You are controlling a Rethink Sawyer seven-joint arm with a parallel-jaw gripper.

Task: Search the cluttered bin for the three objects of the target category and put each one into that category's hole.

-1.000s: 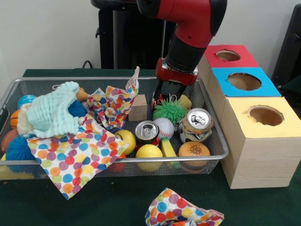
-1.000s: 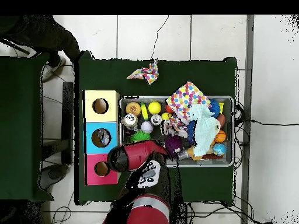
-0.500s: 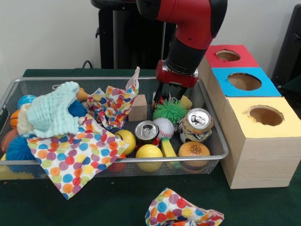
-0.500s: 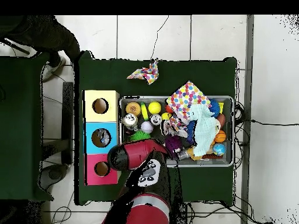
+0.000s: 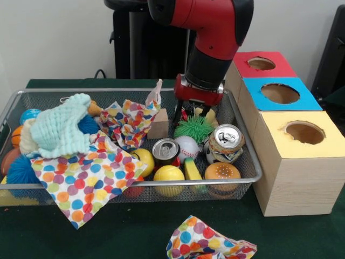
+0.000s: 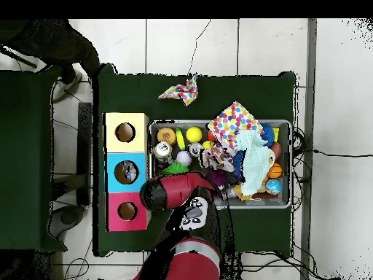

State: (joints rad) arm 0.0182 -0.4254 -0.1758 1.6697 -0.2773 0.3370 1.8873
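The gripper (image 5: 190,116) sits mid-frame, fingers spread, straddling something red just above the green spiky ball (image 5: 194,128) in the wire bin (image 5: 245,156). Honestly, closing here could snag the spiky ball instead, or knock the cans (image 5: 226,143).

pincer (image 5: 190,115) tips behind green spiky ball (image 5: 194,128)

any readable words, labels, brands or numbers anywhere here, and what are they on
None can be read.
Patterned can: printing on its side, too small to read.
Second can: only its top shows.
Red, blue and yellow boxes: plain, no labels.
Robot arm: no marking legible.
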